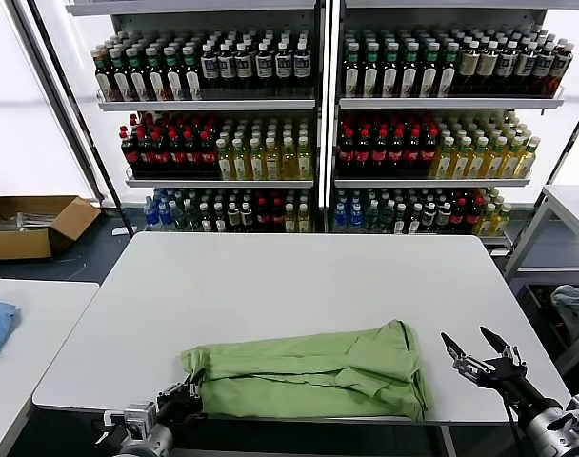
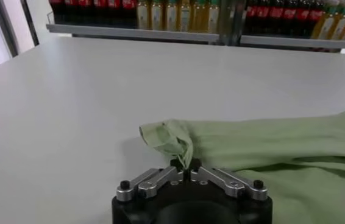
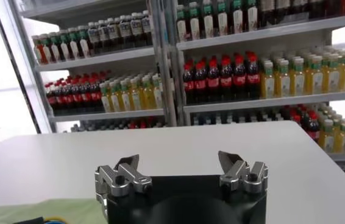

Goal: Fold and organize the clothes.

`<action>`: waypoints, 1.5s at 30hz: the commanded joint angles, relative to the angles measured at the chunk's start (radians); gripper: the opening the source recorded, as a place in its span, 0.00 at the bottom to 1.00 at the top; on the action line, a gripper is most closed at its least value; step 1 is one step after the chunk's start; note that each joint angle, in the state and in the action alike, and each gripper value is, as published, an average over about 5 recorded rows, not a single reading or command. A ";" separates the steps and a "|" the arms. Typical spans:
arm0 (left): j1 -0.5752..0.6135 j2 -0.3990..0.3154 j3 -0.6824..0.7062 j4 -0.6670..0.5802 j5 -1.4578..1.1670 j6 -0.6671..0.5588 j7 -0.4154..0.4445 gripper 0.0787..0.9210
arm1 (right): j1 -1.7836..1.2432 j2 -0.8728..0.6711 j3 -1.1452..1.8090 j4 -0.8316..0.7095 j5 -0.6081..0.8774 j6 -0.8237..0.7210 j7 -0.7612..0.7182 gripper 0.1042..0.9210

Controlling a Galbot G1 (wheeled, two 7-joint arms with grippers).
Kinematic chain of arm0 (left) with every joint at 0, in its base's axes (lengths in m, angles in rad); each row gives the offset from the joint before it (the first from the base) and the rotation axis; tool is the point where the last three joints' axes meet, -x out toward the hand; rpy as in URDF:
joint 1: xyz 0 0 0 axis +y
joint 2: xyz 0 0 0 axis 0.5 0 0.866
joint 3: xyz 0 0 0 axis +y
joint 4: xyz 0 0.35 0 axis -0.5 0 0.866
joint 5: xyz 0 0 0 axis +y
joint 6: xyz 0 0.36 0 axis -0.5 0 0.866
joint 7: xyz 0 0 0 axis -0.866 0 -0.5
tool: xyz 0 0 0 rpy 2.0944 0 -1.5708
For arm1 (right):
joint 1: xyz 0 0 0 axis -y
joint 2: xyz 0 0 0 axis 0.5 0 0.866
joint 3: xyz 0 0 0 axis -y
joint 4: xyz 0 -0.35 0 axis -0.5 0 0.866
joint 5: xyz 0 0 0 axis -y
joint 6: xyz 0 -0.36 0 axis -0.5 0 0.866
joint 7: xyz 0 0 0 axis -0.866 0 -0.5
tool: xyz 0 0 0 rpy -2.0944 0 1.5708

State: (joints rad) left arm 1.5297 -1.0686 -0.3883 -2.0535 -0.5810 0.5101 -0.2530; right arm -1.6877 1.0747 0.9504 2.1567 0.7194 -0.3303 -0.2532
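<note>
The left gripper (image 2: 186,165) has its jaws pinched on the shirt (image 1: 309,371) corner. The shirt looks soft and floppy, so corners suit best. The right gripper (image 1: 473,345) waits, jaws wide.

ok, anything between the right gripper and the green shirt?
Nothing visible. The right gripper hangs open over bare table just off the right end of the green shirt, with only tabletop between them. The left gripper is shut on the shirt's left edge at the table's near side.
</note>
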 commanded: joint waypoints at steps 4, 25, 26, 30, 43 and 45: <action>-0.113 0.091 -0.130 0.071 -0.025 -0.010 0.116 0.03 | 0.030 -0.026 -0.009 0.002 0.062 -0.012 0.008 0.88; -0.415 0.425 -0.310 0.459 -0.107 -0.058 0.307 0.03 | 0.061 -0.034 -0.043 0.023 0.099 -0.027 0.021 0.88; -0.422 0.431 -0.306 0.458 -0.108 -0.058 0.308 0.03 | 0.062 -0.033 -0.047 0.024 0.099 -0.027 0.021 0.88; -0.423 0.432 -0.304 0.401 -0.121 -0.053 0.303 0.03 | 0.064 -0.030 -0.054 0.029 0.097 -0.027 0.021 0.88; -0.349 0.284 -0.153 0.039 -0.151 -0.006 0.214 0.03 | 0.044 -0.029 -0.034 0.038 0.096 -0.026 0.013 0.88; -0.349 0.277 -0.115 0.011 -0.151 -0.001 0.203 0.03 | 0.039 -0.022 -0.030 0.035 0.095 -0.025 0.010 0.88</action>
State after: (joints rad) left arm 1.1760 -0.7535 -0.6094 -1.8754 -0.7196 0.4961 -0.0150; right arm -1.6488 1.0495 0.9194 2.1943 0.8128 -0.3549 -0.2437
